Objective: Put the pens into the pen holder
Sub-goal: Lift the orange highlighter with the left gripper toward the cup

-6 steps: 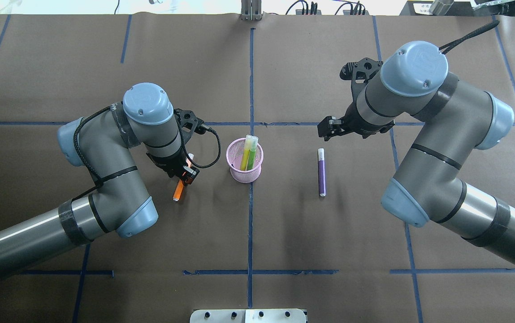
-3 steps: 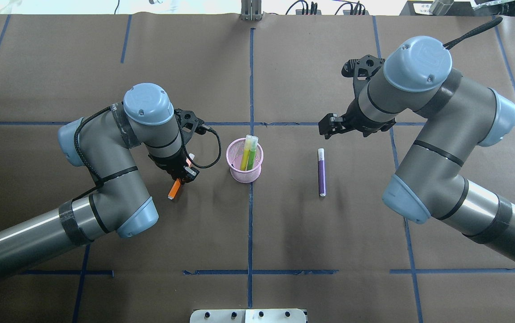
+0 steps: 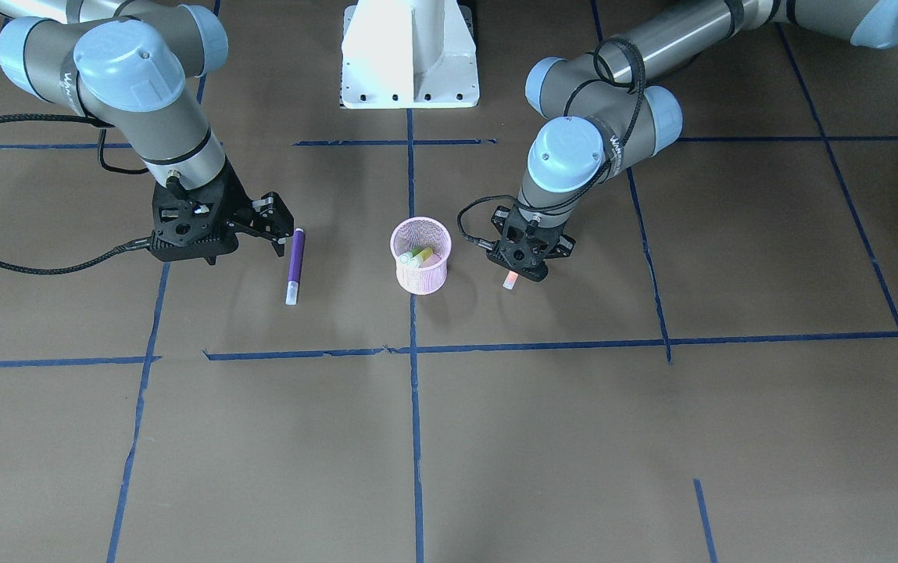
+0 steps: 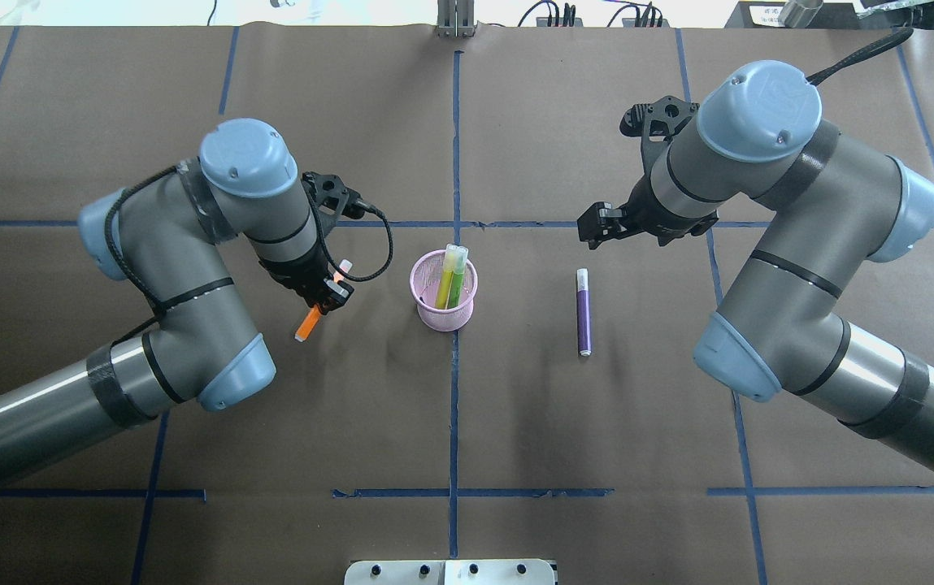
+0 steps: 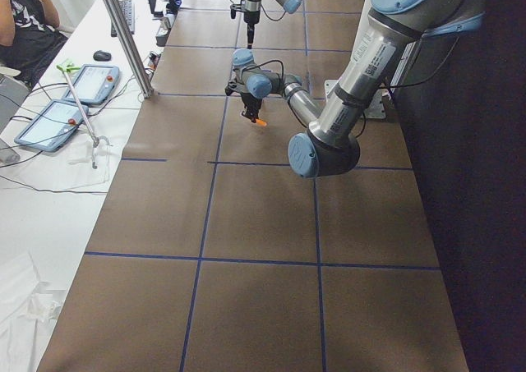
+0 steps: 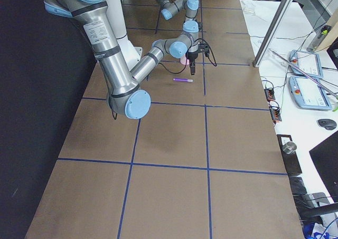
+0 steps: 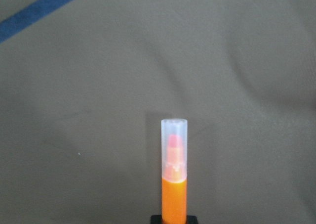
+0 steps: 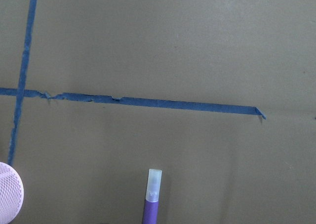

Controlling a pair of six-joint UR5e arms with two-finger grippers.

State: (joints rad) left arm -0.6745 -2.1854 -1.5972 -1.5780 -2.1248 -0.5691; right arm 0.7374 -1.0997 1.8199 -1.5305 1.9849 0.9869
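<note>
Left tool (image 4: 330,294) raised, orange pen (image 4: 306,325) gripped, now tilted; purple pen (image 4: 584,313) unmoved.

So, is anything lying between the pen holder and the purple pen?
Nothing. In the overhead view the stretch from the pen holder to the purple pen is bare brown table cover.

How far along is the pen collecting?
Done: the yellow pen and green pen stand in the holder. In hand: the left gripper is shut on the orange pen, beside the holder. Left: the purple pen lies on the table, with the open right gripper near its cap.
</note>
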